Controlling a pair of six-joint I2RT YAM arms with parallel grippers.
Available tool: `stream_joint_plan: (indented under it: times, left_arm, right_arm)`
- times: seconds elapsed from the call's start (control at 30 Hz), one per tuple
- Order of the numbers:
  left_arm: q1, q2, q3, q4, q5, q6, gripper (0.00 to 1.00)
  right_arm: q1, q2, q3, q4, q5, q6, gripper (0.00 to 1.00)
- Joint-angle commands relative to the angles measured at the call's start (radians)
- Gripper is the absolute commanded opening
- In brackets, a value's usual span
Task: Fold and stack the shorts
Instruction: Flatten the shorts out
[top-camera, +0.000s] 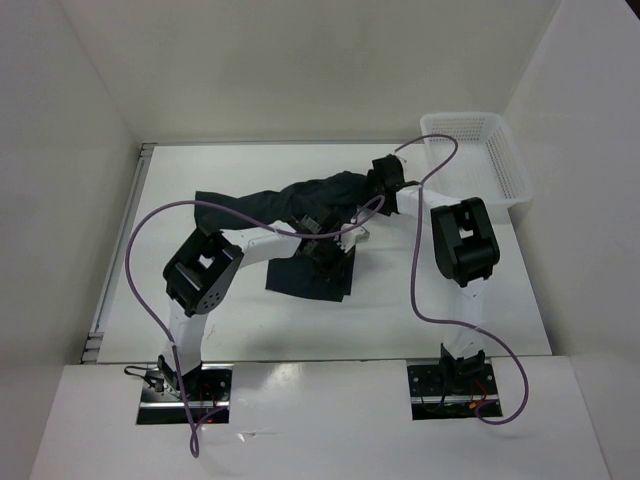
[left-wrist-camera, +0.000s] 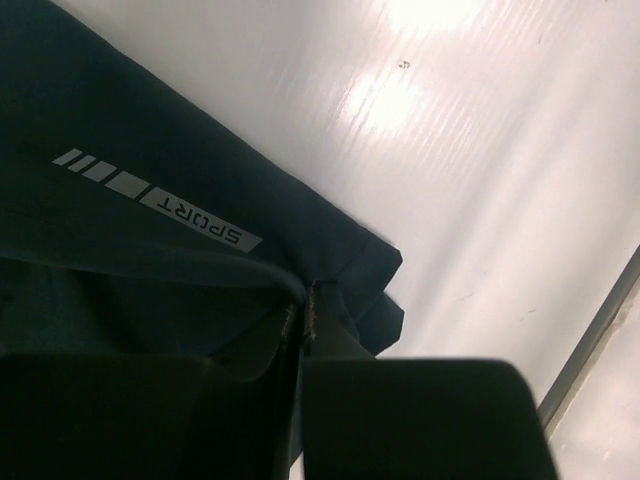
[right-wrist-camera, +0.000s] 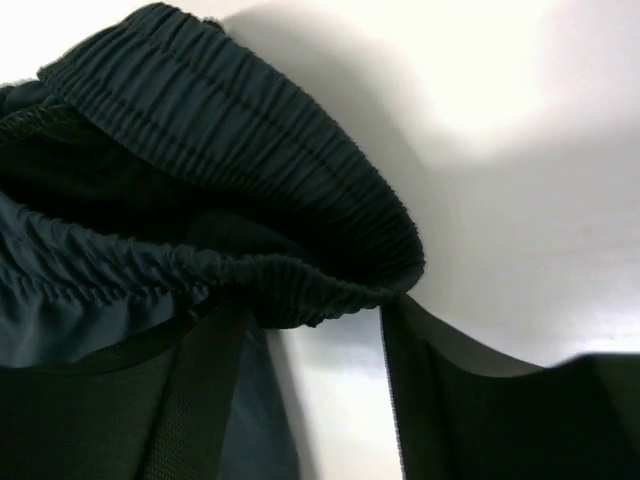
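The shorts (top-camera: 255, 207) are reading as soft matt cloth (their waistband (right-wrist-camera: 250, 130) is puckering into fine ribs), while the table (left-wrist-camera: 480, 150) is gleaming smooth and glossy and the basket (top-camera: 460, 116) is showing white plastic mesh.

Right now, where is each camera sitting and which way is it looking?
Top: above and behind the bases, looking down on the table; the left arm and right arm show.
Left wrist: on the left gripper, looking past its fingers at the shorts.
Right wrist: on the right gripper, looking at the waistband.
All three views share the shorts.
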Motion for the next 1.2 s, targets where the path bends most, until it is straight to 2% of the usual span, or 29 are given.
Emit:
stream_joint_plan:
  times: [0.0,0.07,0.1,0.13,0.17,0.27,0.37,0.43,0.53,0.73,0.77,0.8,0.83,0.9,0.93,1.0,1.03,1.07,1.1,1.17]
  left_arm:
    - [0.004,0.005,-0.011,0.035,0.052,0.006,0.0]
    - [0.013,-0.008,-0.022,0.014,0.042,0.006,0.0]
    - [0.013,-0.018,-0.022,-0.011,0.02,0.006,0.0]
    - [0.04,-0.035,-0.022,-0.026,0.008,0.006,0.0]
    - [0.056,-0.046,-0.04,-0.052,-0.006,0.006,0.0]
    - [0.14,-0.122,-0.114,-0.103,-0.12,0.006,0.0]
    - [0.27,-0.176,-0.18,-0.138,-0.194,0.006,0.0]
    - [0.385,-0.233,-0.208,-0.208,-0.149,0.006,0.0]
    - [0.47,-0.313,-0.252,-0.256,-0.116,0.006,0.0]
    - [0.502,-0.391,-0.292,-0.256,-0.268,0.006,0.0]
    - [0.502,-0.408,-0.292,-0.256,-0.283,0.006,0.0]
    - [0.485,-0.419,-0.303,-0.276,-0.3,0.006,0.0]
    - [0.469,-0.432,-0.32,-0.302,-0.323,0.006,0.0]
    - [0.36,-0.489,-0.364,-0.324,-0.447,0.006,0.0]
    - [0.32,-0.513,-0.416,-0.362,-0.478,0.006,0.03]
    - [0.242,-0.59,-0.461,-0.418,-0.495,0.006,0.09]
    - [0.228,-0.624,-0.473,-0.442,-0.469,0.006,0.14]
    - [0.215,-0.624,-0.482,-0.465,-0.421,0.006,0.25]
    - [0.215,-0.635,-0.495,-0.482,-0.399,0.006,0.31]
    - [0.215,-0.635,-0.508,-0.482,-0.376,0.006,0.38]
  right_arm:
    - [-0.011,0.048,0.066,0.077,-0.049,0.023,0.59]
    - [-0.011,0.06,0.088,0.077,-0.058,0.032,0.4]
    - [-0.011,0.069,0.088,0.067,-0.058,0.032,0.19]
    - [-0.011,0.069,0.098,0.056,-0.058,0.032,0.12]
    - [-0.011,0.059,0.098,0.038,-0.058,0.023,0.0]
    - [-0.011,-0.013,0.034,0.016,-0.035,-0.021,0.0]
    - [-0.011,-0.142,-0.079,0.005,-0.022,-0.053,0.0]
    - [-0.011,-0.258,-0.177,-0.007,-0.032,-0.073,0.0]
    - [-0.011,-0.405,-0.295,-0.059,-0.045,-0.084,0.0]
    - [0.067,-0.578,-0.418,-0.206,-0.018,-0.095,0.0]
    - [0.082,-0.599,-0.428,-0.22,-0.018,-0.095,0.03]
    - [0.091,-0.608,-0.444,-0.22,-0.038,-0.095,0.17]
    - [0.091,-0.618,-0.454,-0.231,-0.047,-0.095,0.53]
    - [0.091,-0.641,-0.454,-0.262,-0.048,-0.095,0.66]
    - [0.091,-0.65,-0.454,-0.282,-0.048,-0.11,0.73]
    - [0.091,-0.699,-0.445,-0.282,-0.048,-0.119,0.78]
    - [0.091,-0.719,-0.445,-0.27,-0.058,-0.119,0.8]
    - [0.091,-0.739,-0.455,-0.257,-0.058,-0.119,0.8]
    - [0.091,-0.766,-0.464,-0.245,-0.058,-0.119,0.82]
    - [0.091,-0.767,-0.487,-0.224,-0.058,-0.098,0.82]
